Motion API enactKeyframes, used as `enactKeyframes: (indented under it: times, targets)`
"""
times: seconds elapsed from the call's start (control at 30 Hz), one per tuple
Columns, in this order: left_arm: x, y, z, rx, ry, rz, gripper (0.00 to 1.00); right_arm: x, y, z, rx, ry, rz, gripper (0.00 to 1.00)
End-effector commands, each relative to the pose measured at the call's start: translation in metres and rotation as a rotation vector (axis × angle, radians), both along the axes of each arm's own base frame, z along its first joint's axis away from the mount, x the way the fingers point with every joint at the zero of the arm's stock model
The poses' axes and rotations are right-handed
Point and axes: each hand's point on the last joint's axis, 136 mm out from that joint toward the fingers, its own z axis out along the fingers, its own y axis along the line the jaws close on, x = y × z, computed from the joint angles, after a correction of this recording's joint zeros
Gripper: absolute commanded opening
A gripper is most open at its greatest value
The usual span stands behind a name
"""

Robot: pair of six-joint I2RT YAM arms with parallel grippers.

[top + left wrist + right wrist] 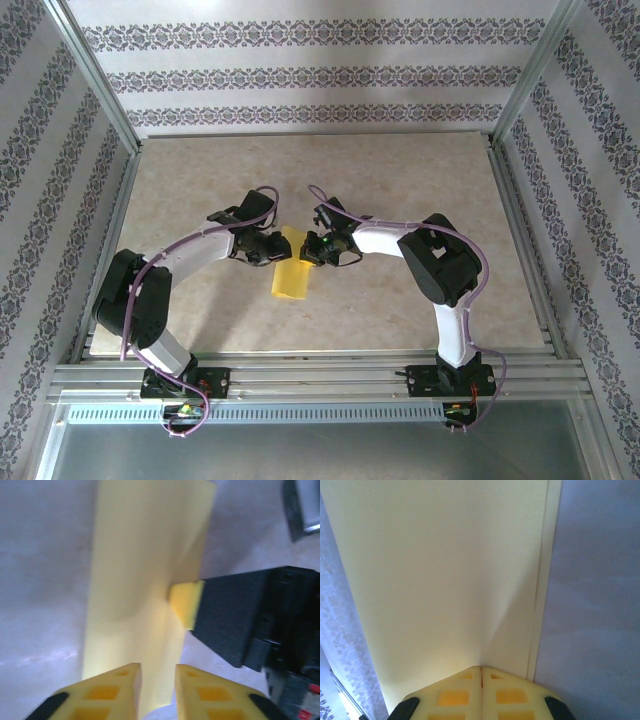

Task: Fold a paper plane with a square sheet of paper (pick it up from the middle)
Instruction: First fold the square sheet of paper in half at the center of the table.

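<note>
Right claw [481,670] pinching folded yellow paper [445,570], left claw [157,672] narrow astride it

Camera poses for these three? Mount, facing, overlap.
Top external: above and behind the bases, looking down on the table; both arms, left end effector, right end effector, yellow paper between them.
Left wrist: on the left arm, looking along its fingers, slightly apart, at the paper; right end effector at right.
Right wrist: on the right arm, looking past its shut fingers at the paper close up.
Shared: the paper in all three; right end effector in top and left wrist.
</note>
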Motion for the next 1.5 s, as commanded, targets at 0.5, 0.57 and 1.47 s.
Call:
enactKeyframes:
  times: [0.5, 0.57, 1.47]
  targets:
    - [0.000, 0.014, -0.051, 0.105, 0.129, -0.013, 0.11, -0.028, -0.040, -0.062, -0.200, 0.129, -0.031, 0.00]
    - [-0.002, 0.017, -0.056, 0.112, 0.143, -0.012, 0.11, -0.028, -0.040, -0.063, -0.201, 0.129, -0.029, 0.00]
    - [-0.019, 0.056, -0.057, 0.226, 0.149, -0.112, 0.01, -0.028, -0.040, -0.065, -0.217, 0.137, -0.016, 0.00]
